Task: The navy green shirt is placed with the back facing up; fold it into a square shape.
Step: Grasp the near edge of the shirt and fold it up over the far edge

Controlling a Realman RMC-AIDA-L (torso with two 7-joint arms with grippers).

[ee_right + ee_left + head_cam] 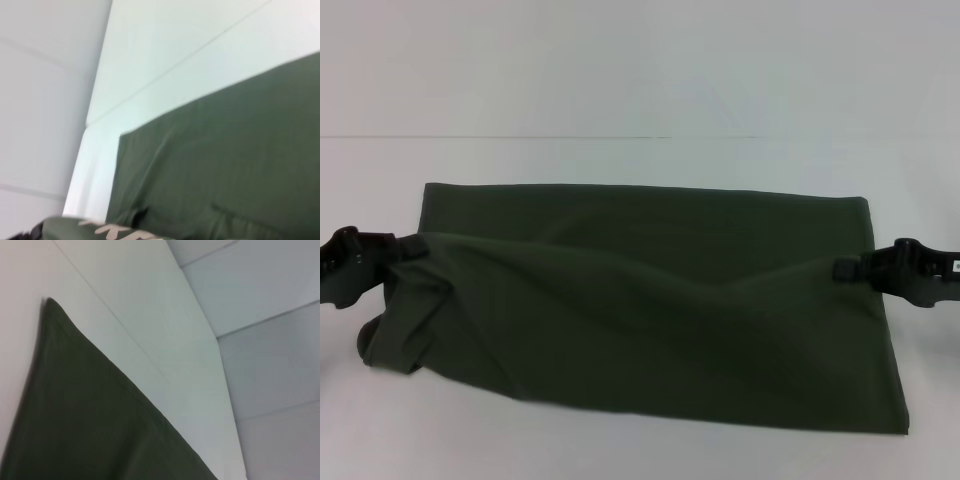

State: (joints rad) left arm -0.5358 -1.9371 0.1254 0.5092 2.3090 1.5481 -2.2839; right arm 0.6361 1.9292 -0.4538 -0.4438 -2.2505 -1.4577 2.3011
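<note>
Head view: the navy green shirt (650, 300) lies across the white desk (640, 160) as a wide band. The left end effector (415, 247) sits at one side edge and the right end effector (844, 269) at the opposite edge. Each appears clamped on a fold of cloth, with a raised ridge of fabric running between them. Judged step: a lengthwise fold in hand, the near layer being carried toward the far edge. The next move calls for both arms travelling together and level, then releasing once the edges meet. Fingertips are partly buried in cloth, so the grip is inferred from the drape.

Left wrist view: only a pointed corner of the shirt (75, 415) on the desk (150, 305). No fingers show.

Right wrist view: flat cloth (225, 150), with a trace of cream lettering (115, 231) on a lifted edge, cut off by the frame.
</note>
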